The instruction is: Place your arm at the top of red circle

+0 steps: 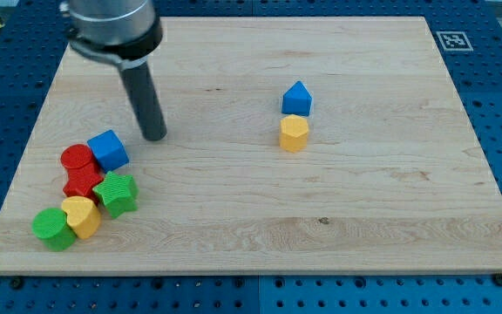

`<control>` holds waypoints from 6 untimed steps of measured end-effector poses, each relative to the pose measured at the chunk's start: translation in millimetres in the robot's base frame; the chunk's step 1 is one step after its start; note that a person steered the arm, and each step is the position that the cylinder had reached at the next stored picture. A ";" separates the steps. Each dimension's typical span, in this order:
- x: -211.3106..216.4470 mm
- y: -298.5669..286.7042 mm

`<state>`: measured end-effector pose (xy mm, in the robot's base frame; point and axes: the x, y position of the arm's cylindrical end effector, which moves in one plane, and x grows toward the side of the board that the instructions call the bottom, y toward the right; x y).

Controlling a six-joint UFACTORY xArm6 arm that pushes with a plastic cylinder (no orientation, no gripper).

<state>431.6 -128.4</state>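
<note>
The red circle (77, 158) lies at the board's lower left, in a cluster of blocks. A blue cube (107, 150) touches its right side. A red star (83, 181) sits just below it. My tip (153, 136) rests on the board to the upper right of the red circle, just right of and above the blue cube, apart from both. The rod rises from the tip toward the view's top left.
A green star (116, 194), a yellow heart (81, 215) and a green circle (53, 228) complete the cluster. A blue triangle (296, 98) sits just above a yellow hexagon (294, 133) right of centre. The wooden board (364, 218) lies on a blue pegboard.
</note>
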 end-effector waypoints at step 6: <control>26.3 -106.9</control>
